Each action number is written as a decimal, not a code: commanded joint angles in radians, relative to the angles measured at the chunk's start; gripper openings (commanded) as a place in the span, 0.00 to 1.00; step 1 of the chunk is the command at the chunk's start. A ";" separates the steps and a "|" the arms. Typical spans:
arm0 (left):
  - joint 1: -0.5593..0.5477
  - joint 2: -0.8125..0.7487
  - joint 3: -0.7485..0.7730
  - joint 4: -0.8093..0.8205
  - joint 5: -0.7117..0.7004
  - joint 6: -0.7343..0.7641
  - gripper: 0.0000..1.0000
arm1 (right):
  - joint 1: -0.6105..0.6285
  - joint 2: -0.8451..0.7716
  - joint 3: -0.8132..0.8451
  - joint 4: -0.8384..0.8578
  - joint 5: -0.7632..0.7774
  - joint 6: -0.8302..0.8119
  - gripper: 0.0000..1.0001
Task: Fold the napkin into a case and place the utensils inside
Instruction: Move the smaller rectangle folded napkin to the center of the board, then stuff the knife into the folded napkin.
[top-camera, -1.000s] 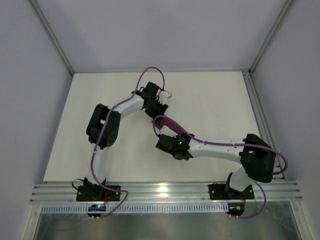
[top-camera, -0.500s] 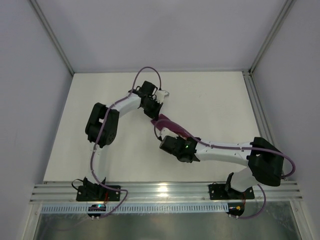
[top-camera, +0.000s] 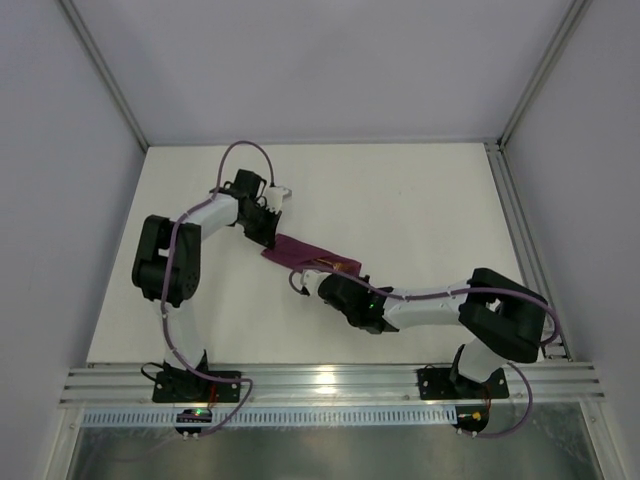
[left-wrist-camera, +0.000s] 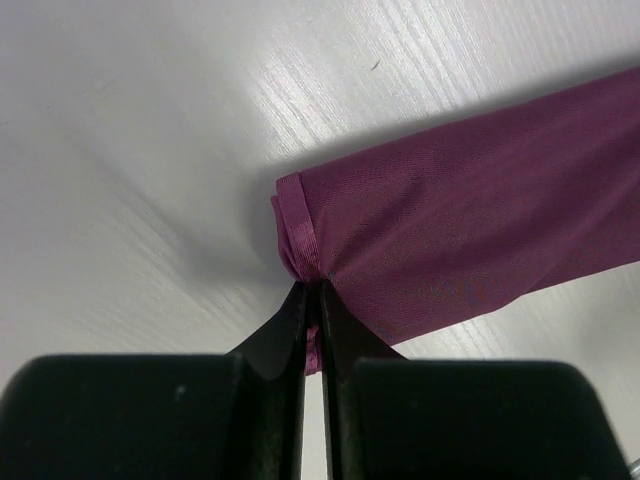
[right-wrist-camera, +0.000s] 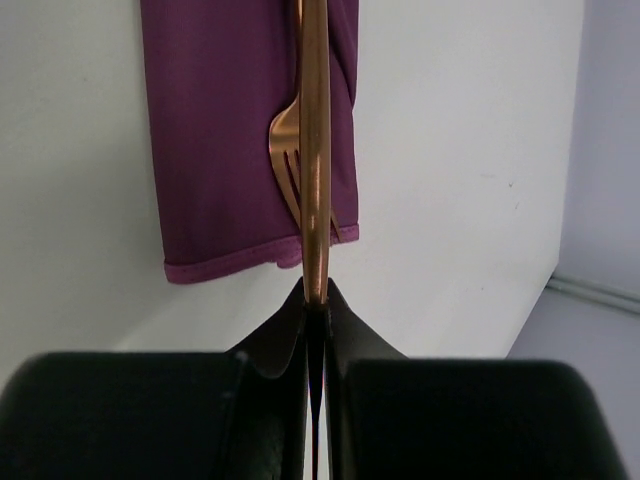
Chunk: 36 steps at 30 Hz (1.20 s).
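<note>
With the left hand (left-wrist-camera: 312, 290) nipped tight on the corner of the case (left-wrist-camera: 470, 230), which lies flat on the bench (left-wrist-camera: 150, 150), the right hand (right-wrist-camera: 315, 290), clamped on the knife (right-wrist-camera: 315, 150), should slide it lengthwise beside the fork (right-wrist-camera: 286, 160) without dragging the cloth.

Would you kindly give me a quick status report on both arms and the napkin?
Left gripper shut on end of folded napkin. Right gripper shut on knife, laid over the napkin. Fork beside the knife. No obstruction seen.

White wood-grained table (top-camera: 420, 210), plum-purple napkin (top-camera: 303, 254) folded into a narrow strip, lying near its middle
</note>
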<state>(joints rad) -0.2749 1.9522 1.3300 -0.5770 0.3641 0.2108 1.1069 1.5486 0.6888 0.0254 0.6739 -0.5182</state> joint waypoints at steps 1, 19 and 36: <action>-0.006 -0.050 -0.020 -0.003 0.022 0.036 0.06 | -0.022 0.077 0.035 0.194 -0.002 -0.155 0.04; -0.001 -0.061 -0.023 0.002 0.095 0.021 0.14 | -0.033 0.211 0.086 0.192 -0.063 -0.215 0.04; -0.001 -0.065 -0.028 0.005 0.113 0.030 0.16 | -0.028 0.257 0.156 0.145 -0.112 -0.212 0.14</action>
<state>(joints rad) -0.2737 1.9305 1.3048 -0.5800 0.4389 0.2256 1.0733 1.7870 0.7975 0.1555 0.5770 -0.7315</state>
